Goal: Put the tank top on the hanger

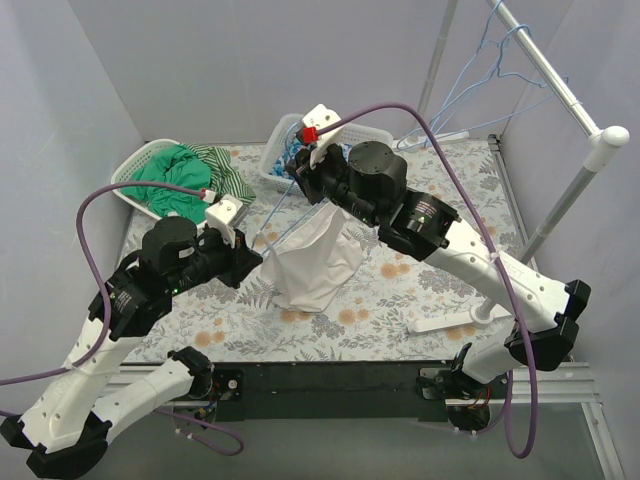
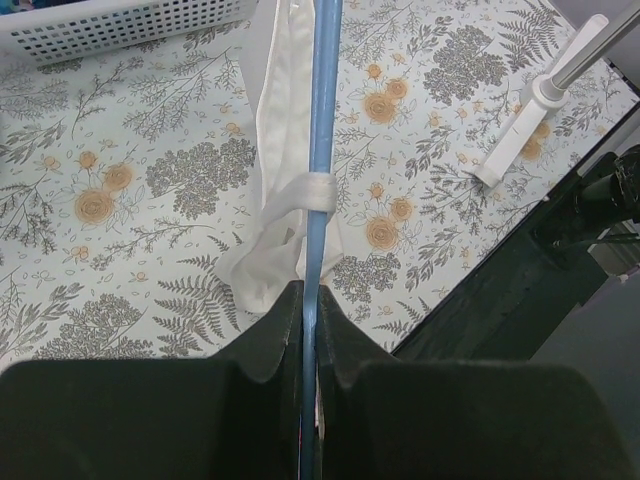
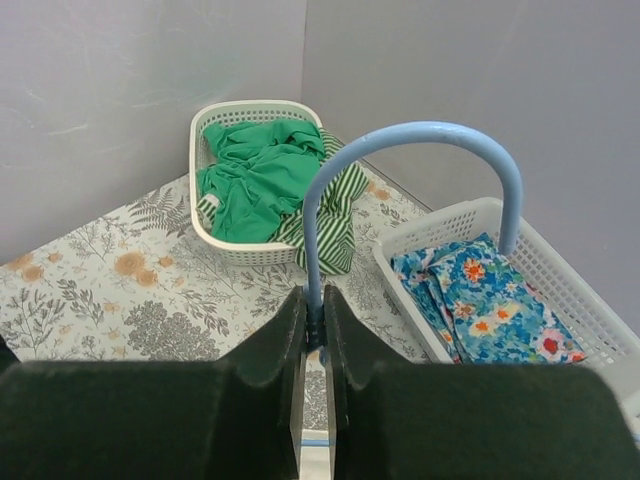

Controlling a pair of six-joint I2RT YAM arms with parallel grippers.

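While the left gripper (image 2: 309,300) and right gripper (image 3: 313,312) each clamp the hanger (image 2: 323,110), the tank top (image 1: 315,262) hangs over the counter (image 1: 400,300), one strap looped round the wire.

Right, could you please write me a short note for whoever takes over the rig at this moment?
Left gripper: shut on the hanger, on one straight bar of it.
Right gripper: shut on the same hanger, just below its hook.
Where things are: both arms hold the hanger up over the table. The tank top hangs from it, bunched.
Done: one strap is looped round the bar, just beyond the left gripper.
Left: the other shoulder cannot be seen seated. Probably work it on, then even out the cloth.
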